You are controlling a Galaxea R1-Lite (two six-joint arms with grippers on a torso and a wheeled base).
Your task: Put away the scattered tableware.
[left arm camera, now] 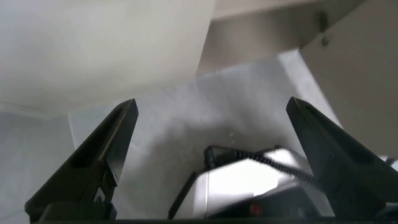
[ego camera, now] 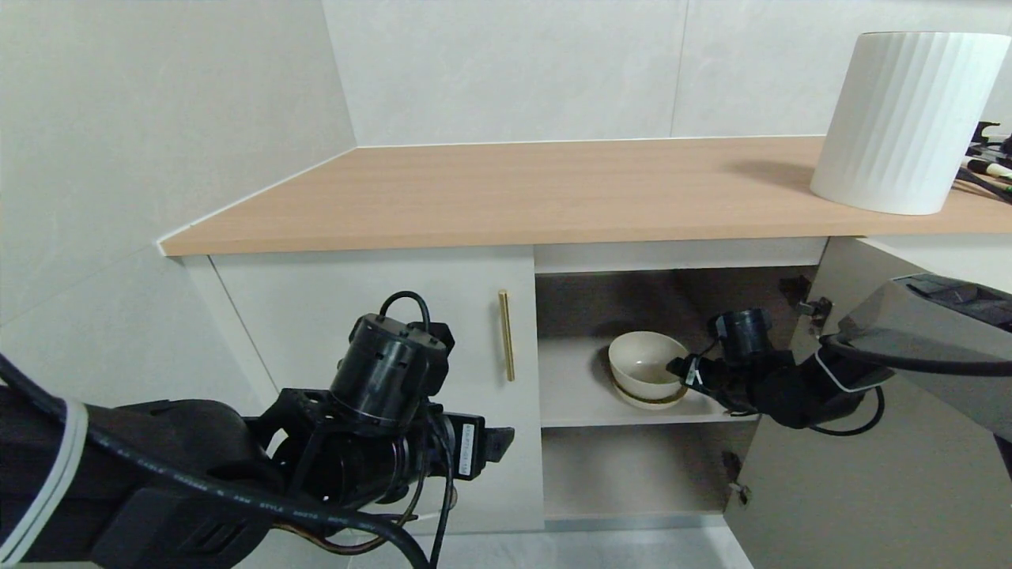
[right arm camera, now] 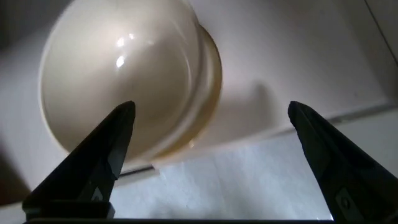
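Observation:
A cream bowl (ego camera: 644, 362) (right arm camera: 118, 81) sits on a shallow dish (ego camera: 652, 399) (right arm camera: 212, 68) on the upper shelf (ego camera: 577, 395) of the open cabinet. My right gripper (ego camera: 678, 370) (right arm camera: 209, 112) is held just at the bowl's right side, at the shelf's front. It is open, and the bowl lies just beyond its fingertips, not between them. My left gripper (ego camera: 496, 442) (left arm camera: 211, 106) hangs low in front of the closed left cabinet door (ego camera: 379, 316). It is open and holds nothing, with the floor below it.
The right cabinet door (ego camera: 798, 474) is swung open behind my right arm. A gold handle (ego camera: 506, 335) marks the closed door's edge. A tall white ribbed cylinder (ego camera: 905, 118) stands on the wooden countertop (ego camera: 514, 190) at the right. The lower shelf (ego camera: 632, 474) is bare.

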